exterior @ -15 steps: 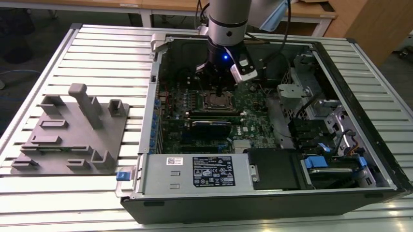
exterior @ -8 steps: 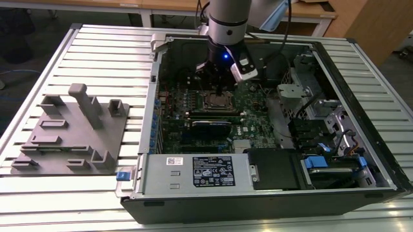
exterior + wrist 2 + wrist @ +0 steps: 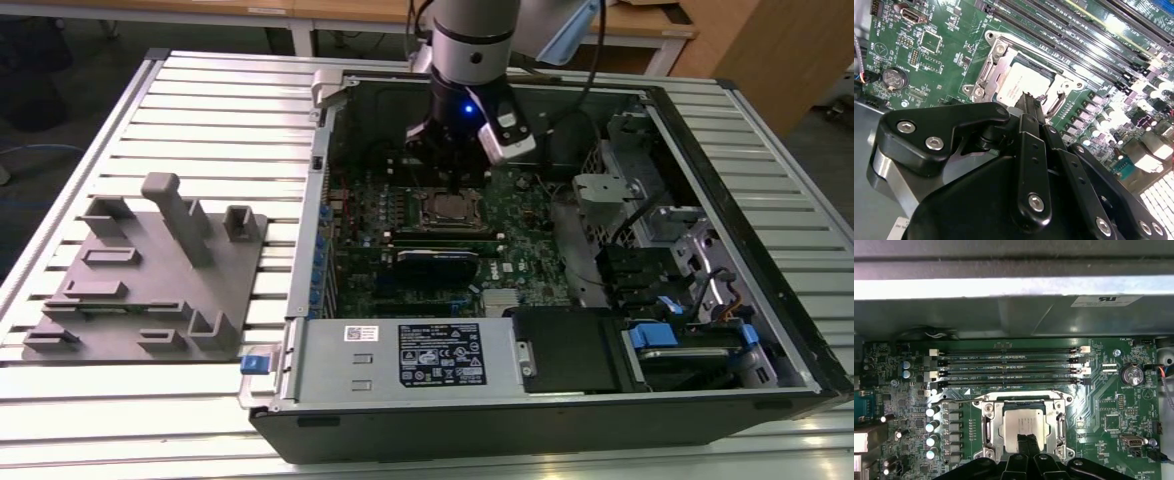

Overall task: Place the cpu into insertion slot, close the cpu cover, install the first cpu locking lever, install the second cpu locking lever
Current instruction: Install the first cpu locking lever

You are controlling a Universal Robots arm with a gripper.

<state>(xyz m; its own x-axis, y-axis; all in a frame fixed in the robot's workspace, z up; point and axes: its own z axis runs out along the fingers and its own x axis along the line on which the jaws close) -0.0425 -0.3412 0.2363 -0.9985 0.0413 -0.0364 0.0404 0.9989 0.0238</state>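
Inside the open computer case, the cpu (image 3: 1021, 421) lies flat in the insertion slot (image 3: 985, 427), its pale metal top showing through the cut-out of the cpu cover (image 3: 1056, 407), which is folded down over it. In the second wrist view the cpu (image 3: 1021, 82) sits framed by the cpu cover (image 3: 996, 75). My gripper (image 3: 1028, 442) hangs just above the cpu's near edge, fingers pressed together and holding nothing. It appears in the second wrist view (image 3: 1029, 100) and in the exterior view (image 3: 461, 178), over the socket (image 3: 447, 210). I cannot tell whether the thin levers beside the socket are latched.
Long black memory slots (image 3: 1009, 367) run just beyond the socket. A coin battery (image 3: 1131, 375) and capacitors (image 3: 931, 425) flank it. The case walls enclose the board; a power supply (image 3: 400, 355) and drive bays (image 3: 667, 335) stand near. A grey fixture board (image 3: 147, 280) lies at the exterior view's left.
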